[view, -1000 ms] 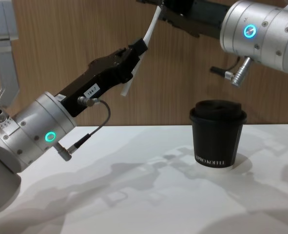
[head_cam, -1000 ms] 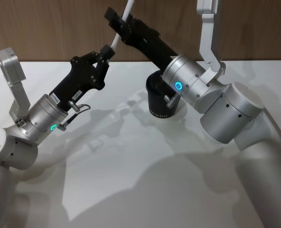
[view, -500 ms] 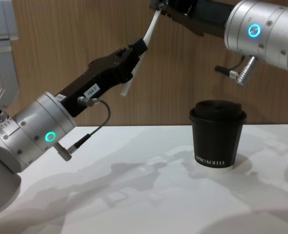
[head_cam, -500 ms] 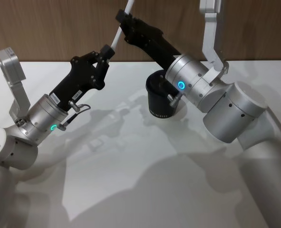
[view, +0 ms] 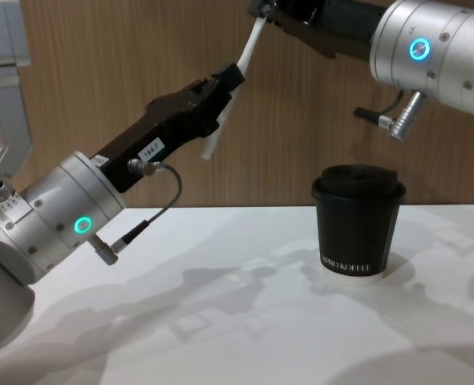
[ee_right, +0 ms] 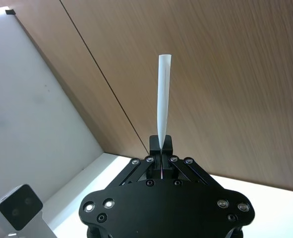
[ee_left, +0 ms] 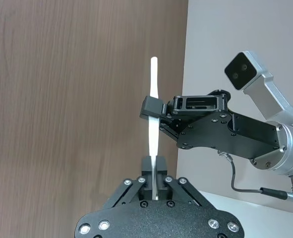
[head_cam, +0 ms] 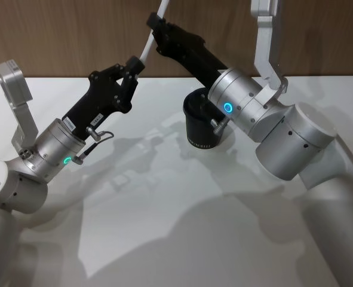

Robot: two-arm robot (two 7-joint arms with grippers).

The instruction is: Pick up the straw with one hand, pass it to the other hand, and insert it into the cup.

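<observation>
The right wrist (view: 429, 50) hangs above the cup (view: 358, 228), seemingly crowding access from overhead.

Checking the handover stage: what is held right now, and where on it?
Both grippers grip the straw: the left gripper around its middle, the right gripper higher up.

The left arm stands at the near left corner of the table, its silver wrist with the green ring low and the black forearm slanting up toward the far edge. The left gripper (head_cam: 133, 64) has its fingers pinched tight on the straw (view: 247, 50). The right arm reaches in from the right side, bluish-ringed wrist raised near the far edge, and the right gripper (head_cam: 154, 23), higher up, clamps the same straw
</observation>
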